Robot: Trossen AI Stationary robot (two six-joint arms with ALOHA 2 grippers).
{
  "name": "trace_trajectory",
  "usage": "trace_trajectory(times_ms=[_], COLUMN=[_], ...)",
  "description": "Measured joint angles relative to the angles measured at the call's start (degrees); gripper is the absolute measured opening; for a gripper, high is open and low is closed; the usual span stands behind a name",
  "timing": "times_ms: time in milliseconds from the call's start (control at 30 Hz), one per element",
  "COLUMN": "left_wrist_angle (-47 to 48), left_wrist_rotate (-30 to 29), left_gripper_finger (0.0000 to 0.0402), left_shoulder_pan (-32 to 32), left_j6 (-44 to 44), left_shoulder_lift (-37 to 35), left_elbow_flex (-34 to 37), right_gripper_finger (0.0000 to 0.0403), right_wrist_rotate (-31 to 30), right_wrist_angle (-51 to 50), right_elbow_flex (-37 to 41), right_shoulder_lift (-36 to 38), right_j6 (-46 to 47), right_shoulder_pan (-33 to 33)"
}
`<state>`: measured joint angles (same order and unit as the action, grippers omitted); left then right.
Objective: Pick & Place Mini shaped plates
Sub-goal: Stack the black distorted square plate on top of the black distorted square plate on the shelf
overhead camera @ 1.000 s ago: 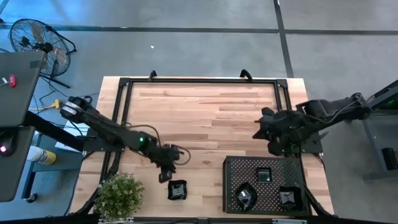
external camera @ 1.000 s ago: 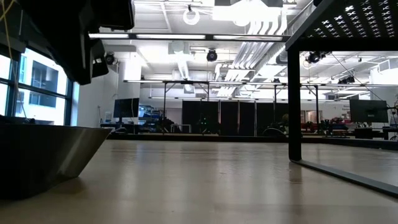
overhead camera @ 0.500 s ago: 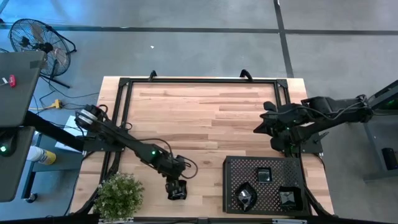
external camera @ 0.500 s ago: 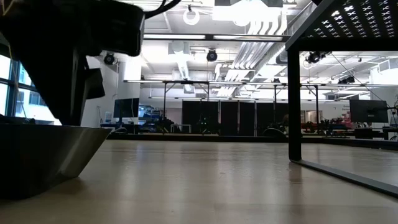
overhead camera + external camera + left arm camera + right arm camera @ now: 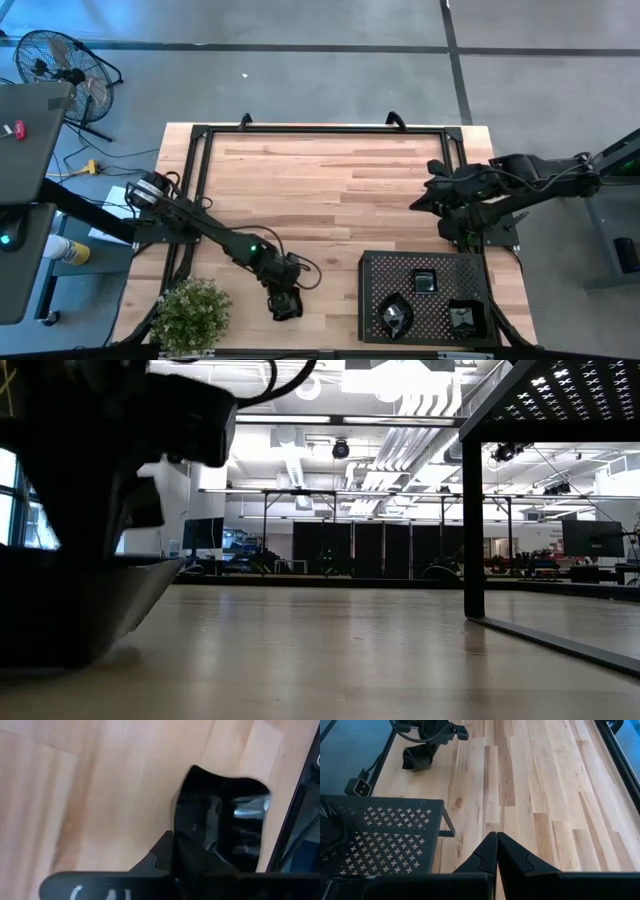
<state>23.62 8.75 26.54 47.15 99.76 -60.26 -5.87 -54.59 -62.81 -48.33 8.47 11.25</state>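
One mini shaped plate (image 5: 289, 308), a glossy black dish with a wavy outline, sits on the wooden table near its front edge; it also shows in the left wrist view (image 5: 222, 825) and the low view (image 5: 70, 610). My left gripper (image 5: 281, 298) stands over it, shut on its rim. Three more black plates (image 5: 424, 281) (image 5: 396, 316) (image 5: 461, 317) lie on the raised perforated tray (image 5: 372, 272). My right gripper (image 5: 495, 847) hovers shut and empty above the table at the right, beyond the tray's far edge. My left gripper has the plate's rim (image 5: 176, 827) on the side nearest the arm. One finger (image 5: 161, 854) shows outside the wall; the other is lost against the black inside of the dish. The fingers slant down from the table's left and far side. The plate's underside is on the table.
A potted plant (image 5: 190, 315) stands at the front left corner, close to the left arm. A black frame (image 5: 200, 135) runs round the table's edges. The tray stands on thin legs (image 5: 473, 530). Bare wood (image 5: 330, 190) lies between the two arms.
My left gripper has sunk and gone toward the near edge, from beside the plate down onto its rim, tipping steeper. The plate stays where it was. My right arm has drawn back a little toward the far edge.
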Motion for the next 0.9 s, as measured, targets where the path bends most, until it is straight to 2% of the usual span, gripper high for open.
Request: trace_trajectory(times_ms=[200, 367, 500, 600, 700, 900], left_wrist_angle=[8.8, 14.0, 15.4, 15.3, 14.3, 9.9], left_wrist_rotate=[-2.0, -6.7, -11.5, -15.6, -17.1, -17.3], left_gripper_finger=[0.0003, 0.0002, 0.0002, 0.0001, 0.0001, 0.0001], left_shoulder_pan=[-3.3, -9.4, -16.4, -21.5, -25.6, -29.7], left_j6=[-0.4, -0.3, 2.2, 4.3, 3.2, -1.5], left_shoulder_lift=[-4.3, -12.5, -18.2, -19.7, -19.3, -15.3], left_elbow_flex=[-4.4, -5.0, -5.0, -6.3, -9.4, -15.9], right_gripper_finger=[0.0004, 0.0009, 0.0009, 0.0013, 0.0023, 0.0074], right_wrist_rotate=[-1.3, -6.3, -10.3, -12.6, -11.0, -3.3], right_wrist_angle=[0.0, 0.1, 0.6, 0.5, 2.8, 13.4], right_elbow_flex=[0.0, 0.0, -0.1, -0.9, -1.9, -2.3], right_shoulder_lift=[0.1, 0.1, -0.2, -2.2, -5.9, -15.4], right_j6=[0.4, 4.1, 12.4, 21.2, 27.1, 30.6], right_shoulder_pan=[0.0, 0.0, -0.2, -2.0, -4.2, -8.3])
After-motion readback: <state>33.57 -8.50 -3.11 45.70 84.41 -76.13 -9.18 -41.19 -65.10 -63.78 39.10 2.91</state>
